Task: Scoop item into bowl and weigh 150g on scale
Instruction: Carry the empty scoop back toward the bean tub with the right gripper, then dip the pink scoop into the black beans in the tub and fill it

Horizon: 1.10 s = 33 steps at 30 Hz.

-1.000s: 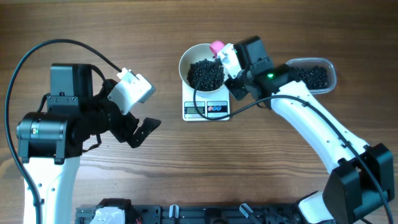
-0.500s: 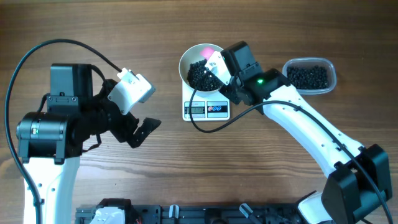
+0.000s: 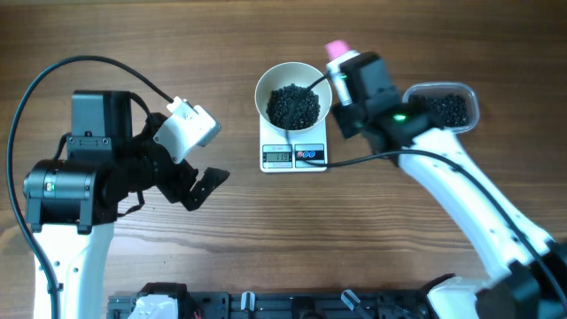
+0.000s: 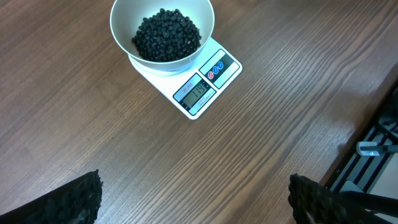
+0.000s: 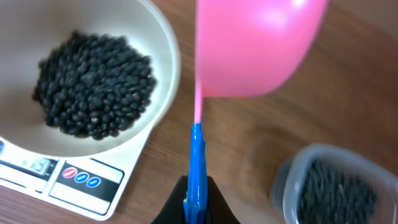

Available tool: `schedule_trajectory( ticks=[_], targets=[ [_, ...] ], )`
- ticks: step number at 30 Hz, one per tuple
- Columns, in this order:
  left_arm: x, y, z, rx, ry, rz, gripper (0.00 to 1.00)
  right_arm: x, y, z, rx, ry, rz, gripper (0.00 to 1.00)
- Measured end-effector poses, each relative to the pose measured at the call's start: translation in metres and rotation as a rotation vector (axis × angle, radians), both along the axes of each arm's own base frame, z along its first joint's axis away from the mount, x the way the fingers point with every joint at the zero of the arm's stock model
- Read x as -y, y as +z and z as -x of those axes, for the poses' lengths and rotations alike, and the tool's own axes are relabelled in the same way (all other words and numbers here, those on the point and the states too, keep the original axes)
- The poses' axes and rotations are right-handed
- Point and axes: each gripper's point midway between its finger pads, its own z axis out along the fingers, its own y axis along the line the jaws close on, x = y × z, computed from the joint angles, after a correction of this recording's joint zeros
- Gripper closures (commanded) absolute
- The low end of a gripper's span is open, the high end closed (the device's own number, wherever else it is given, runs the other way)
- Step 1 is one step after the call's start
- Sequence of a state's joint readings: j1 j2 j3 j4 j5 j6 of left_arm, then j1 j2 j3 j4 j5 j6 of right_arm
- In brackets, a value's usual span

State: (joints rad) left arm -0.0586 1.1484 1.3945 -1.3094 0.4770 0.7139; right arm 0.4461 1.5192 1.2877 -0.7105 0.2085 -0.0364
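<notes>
The white bowl (image 3: pixel 262 89) stands on the small white scale (image 3: pixel 294 156) and holds a heap of black beads (image 3: pixel 293 106). My right gripper (image 3: pixel 344 75) hovers just right of the bowl, shut on the blue handle (image 5: pixel 197 162) of a pink scoop (image 5: pixel 255 43). The scoop head hangs over bare wood between the bowl (image 5: pixel 166 59) and the tub, and no beads show on it. My left gripper (image 3: pixel 199 184) is open well left of the scale, its dark fingers (image 4: pixel 81 199) spread wide over the wood. From there I see bowl (image 4: pixel 121 18), beads (image 4: pixel 166 34) and scale (image 4: pixel 202 93) ahead.
A clear plastic tub (image 3: pixel 447 108) with more black beads sits to the right of the scale, partly under my right arm. It shows blurred at the lower right of the right wrist view as tub (image 5: pixel 336 186). A black rack (image 3: pixel 292 306) runs along the table's near edge.
My right gripper has swung the scoop from over the bowl out to the bowl's right side, toward the tub. The left arm has not moved.
</notes>
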Motion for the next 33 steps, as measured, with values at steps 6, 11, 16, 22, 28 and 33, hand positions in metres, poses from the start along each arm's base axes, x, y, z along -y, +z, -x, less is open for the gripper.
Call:
schedule_trajectory(
  ticks=[6,11,16,22,28,33],
  targets=[
    [0.0,0.0,0.0,0.0,0.0,0.0,0.0,0.05,0.01,0.023,-0.096,-0.215,-0.133,0.96],
    [0.0,0.0,0.0,0.0,0.0,0.0,0.0,0.079,-0.004,0.048,-0.249,-0.317,-0.196,0.95],
    [0.0,0.0,0.0,0.0,0.0,0.0,0.0,0.108,-0.015,0.072,-0.374,-0.406,-0.227,0.96],
    [0.0,0.0,0.0,0.0,0.0,0.0,0.0,0.134,-0.017,0.08,-0.407,-0.421,-0.213,0.96],
    [0.0,0.0,0.0,0.0,0.0,0.0,0.0,0.155,-0.022,0.08,-0.415,-0.407,-0.186,0.96],
    [0.0,0.0,0.0,0.0,0.0,0.0,0.0,0.162,-0.046,0.075,-0.491,-0.371,-0.153,0.96]
  ],
)
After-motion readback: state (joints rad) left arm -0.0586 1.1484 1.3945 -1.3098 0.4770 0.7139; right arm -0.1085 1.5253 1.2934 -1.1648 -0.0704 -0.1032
